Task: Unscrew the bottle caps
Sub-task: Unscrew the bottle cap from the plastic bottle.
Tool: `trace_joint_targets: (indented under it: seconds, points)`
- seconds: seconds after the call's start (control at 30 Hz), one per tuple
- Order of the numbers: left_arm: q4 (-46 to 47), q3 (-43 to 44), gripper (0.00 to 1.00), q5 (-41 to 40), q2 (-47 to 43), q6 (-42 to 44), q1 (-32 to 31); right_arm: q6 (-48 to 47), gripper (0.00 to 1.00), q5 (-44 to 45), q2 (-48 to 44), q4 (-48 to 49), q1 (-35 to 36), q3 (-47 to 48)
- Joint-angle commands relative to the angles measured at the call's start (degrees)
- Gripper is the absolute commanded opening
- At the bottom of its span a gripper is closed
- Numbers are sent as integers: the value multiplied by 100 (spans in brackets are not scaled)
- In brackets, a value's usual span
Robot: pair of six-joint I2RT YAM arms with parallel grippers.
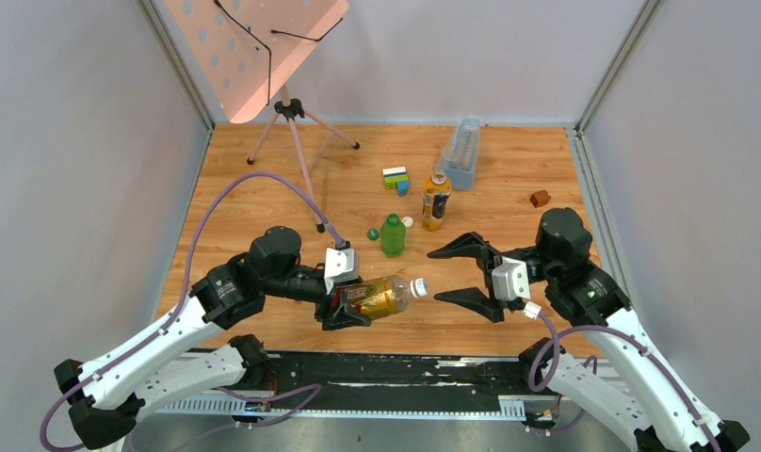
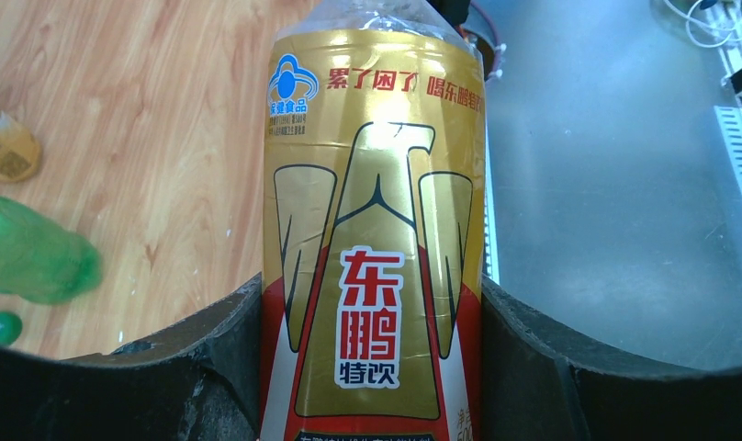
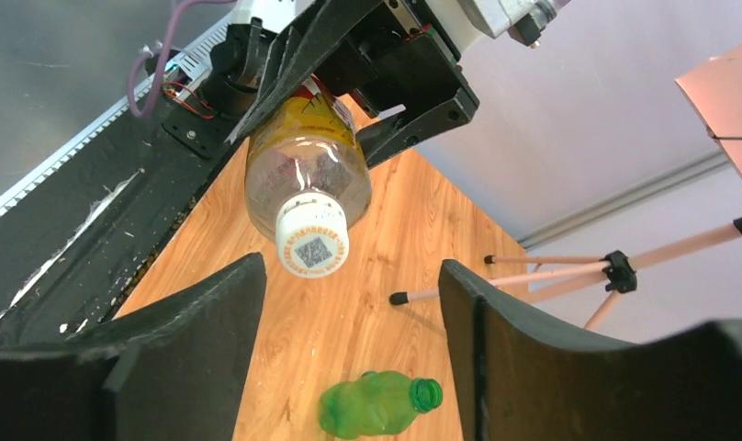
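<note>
White cap [image 1: 417, 285] is sitting on the red-label bottle [image 1: 381, 297], which the left gripper [image 1: 347, 307] is holding sideways above the desk [image 1: 254, 188], fingers clamped on its body. The right gripper [image 1: 435, 275] is facing it, fingers spread wide apart. Behind, the green bottle [image 1: 393, 235] and yellow-label bottle [image 1: 435, 201] are standing, with a green cap [image 1: 372, 234] and a loose white cap [image 1: 407, 222] lying beside them.

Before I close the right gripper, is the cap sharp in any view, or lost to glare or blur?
Right wrist: the white cap is sharp, code visible. Top external: small but clear. Left wrist: cap out of view; glare on the label of the held bottle, the green bottle blurred.
</note>
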Motion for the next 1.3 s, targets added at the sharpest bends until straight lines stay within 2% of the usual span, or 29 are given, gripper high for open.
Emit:
trace_joint_targets:
  seconds: [0.0,0.13,0.2,0.27,0.33,0.37,0.43,0.5,0.6,0.67,0.77,1.1,1.23,1.27]
  points:
    - [-205,153,26,-549,-9,163,5,801,73,384,-177,617,-20,-144]
    - [68,-21,24,-1748,-90,153,6,2578,79,978,-158,1811,-19,-483]
    - [467,-224,21,-2417,-203,264,9,3793,85,1359,-46,2562,-20,-639]
    - [835,-484,19,-2831,-371,430,5,5182,84,1934,63,3105,-20,-680]
    - [1131,-730,18,-3082,-556,575,7,6855,89,3231,157,3011,-20,-577]
    - [1209,-855,17,-3180,-657,666,6,7495,88,3778,241,2784,-20,-488]
    - [1349,-943,16,-3209,-704,770,-14,8276,88,4135,470,2134,-24,-209]
    - [1409,-949,16,-3214,-655,878,-84,8963,89,3949,784,1626,-43,86]
    - [1402,-921,16,-3442,-521,1075,-354,9721,89,3357,1240,1302,-95,203]
    - [1379,-881,16,-3533,-421,1191,-470,10048,89,3075,1447,1384,-107,123]
    - [1424,-872,16,-3537,-345,1242,-525,10423,83,2843,1555,1751,-108,-101]
    - [1554,-939,16,-3468,-430,1230,-531,10494,67,2707,1765,1875,-107,-125]
    - [1560,-948,16,-3424,-401,1212,-535,10501,53,2674,1879,1950,-107,-120]
    - [1564,-955,16,-3413,-397,1206,-533,10502,46,2649,1903,1961,-108,-123]
